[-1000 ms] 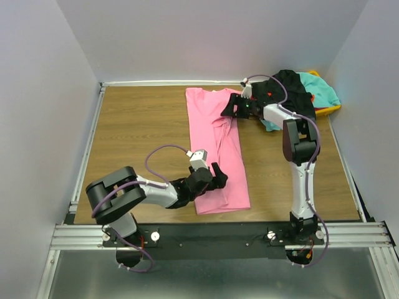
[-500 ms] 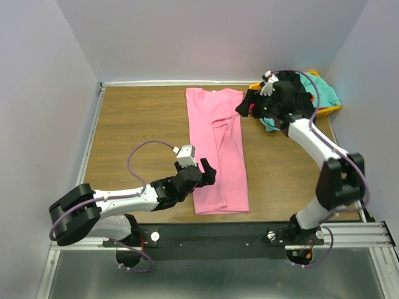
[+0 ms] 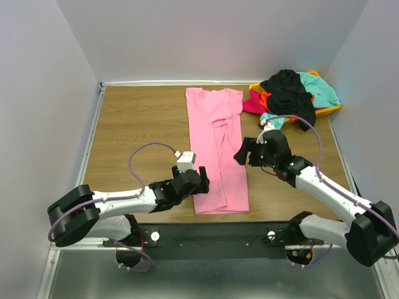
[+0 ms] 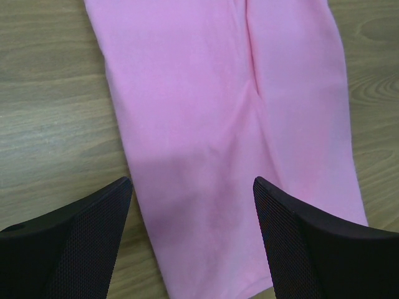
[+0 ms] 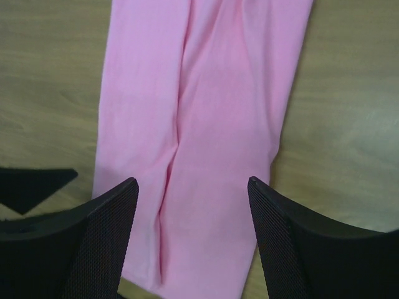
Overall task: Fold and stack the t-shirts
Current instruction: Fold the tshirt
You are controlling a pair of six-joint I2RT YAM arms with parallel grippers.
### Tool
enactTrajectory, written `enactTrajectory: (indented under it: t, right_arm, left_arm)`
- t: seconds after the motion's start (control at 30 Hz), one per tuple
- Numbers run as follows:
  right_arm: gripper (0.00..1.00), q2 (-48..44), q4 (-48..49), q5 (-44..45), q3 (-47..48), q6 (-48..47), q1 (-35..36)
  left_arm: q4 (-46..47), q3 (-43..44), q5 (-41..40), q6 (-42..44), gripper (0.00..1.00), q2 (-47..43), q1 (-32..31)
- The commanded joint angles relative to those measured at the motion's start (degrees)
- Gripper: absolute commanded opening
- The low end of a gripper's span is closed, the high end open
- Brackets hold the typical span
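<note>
Your top view looks down from above and behind the arm bases, taking in the whole bench (image 3: pixel 137 124) to its far edge. Both wrist cameras hang close over the pink t-shirt (image 3: pixel 218 149), each framed by its own fingers (image 4: pixel 75 249); all three views share that shirt.

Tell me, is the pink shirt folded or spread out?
Partly folded. The pink shirt lies as a long narrow strip, its sides turned in to a crease down the middle. It is not folded end to end.
</note>
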Motion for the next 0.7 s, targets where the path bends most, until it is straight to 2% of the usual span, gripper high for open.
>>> enactTrajectory:
  t: [0.0, 0.07, 0.3, 0.47, 0.67]
  right_arm:
    - [0.78, -5.1, -4.2, 2.9, -6.6, 6.2, 4.9]
    - [0.77, -6.5, -5.3, 2.9, -8.4, 8.7, 7.1]
    - [0.74, -6.0, -9.7, -5.1, -15.6, 15.2, 13.0]
    - [0.74, -6.3, -15.3, -2.8, -14.1, 13.6, 13.5]
    - [0.72, -5.2, -16.7, -4.1, -14.1, 15.1, 13.5]
  left_arm:
    - [-3.0, -2.8, 2.7, -2.0, 0.87, -2.2, -0.2]
    - [-3.0, -4.1, 2.8, -4.4, 0.87, -3.1, -0.2]
    - [-3.6, -6.5, 5.8, -6.4, 0.85, -3.6, -0.1]
    - [-5.7, -5.2, 8.6, -6.5, 0.82, -0.3, -1.0]
    - [-6.4, -8.0, 11.1, -9.0, 0.8, -2.9, -2.2]
